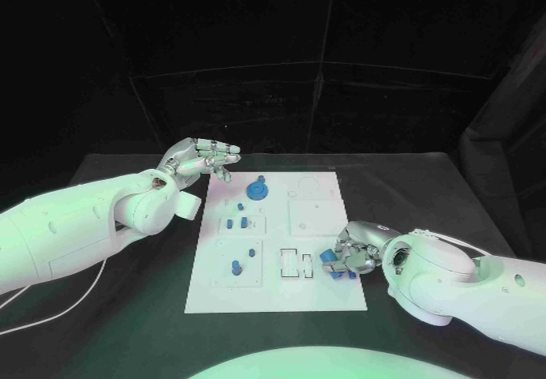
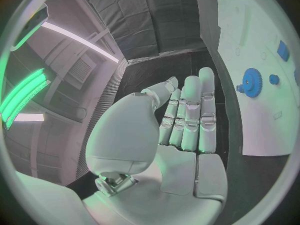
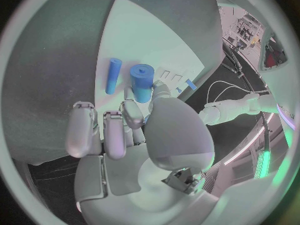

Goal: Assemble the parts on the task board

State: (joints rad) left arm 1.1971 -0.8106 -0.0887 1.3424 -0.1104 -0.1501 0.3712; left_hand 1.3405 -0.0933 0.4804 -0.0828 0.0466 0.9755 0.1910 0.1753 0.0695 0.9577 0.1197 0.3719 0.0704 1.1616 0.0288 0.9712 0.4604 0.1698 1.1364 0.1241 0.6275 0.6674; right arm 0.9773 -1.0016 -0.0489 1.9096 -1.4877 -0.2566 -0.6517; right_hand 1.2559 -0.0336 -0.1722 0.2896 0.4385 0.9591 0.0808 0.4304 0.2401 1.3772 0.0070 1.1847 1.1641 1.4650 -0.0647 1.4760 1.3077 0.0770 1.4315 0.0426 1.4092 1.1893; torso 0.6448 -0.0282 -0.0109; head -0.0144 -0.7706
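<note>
task board [image 1: 319, 237] mid-table, parts [image 1: 237, 223] on it

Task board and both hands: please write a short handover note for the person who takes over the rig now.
Left hand: partly open, fingers together, holding nothing, beside the far left corner of the white task board.
Right hand: at the board's near right edge, pinching a thick blue cylinder; a thin blue rod lies on the board beside it.
Done: a blue gear sits at the far end; small blue pegs stand in the left-side blocks.
Left: place the held cylinder and the rod; the two rectangular slots look empty.
</note>
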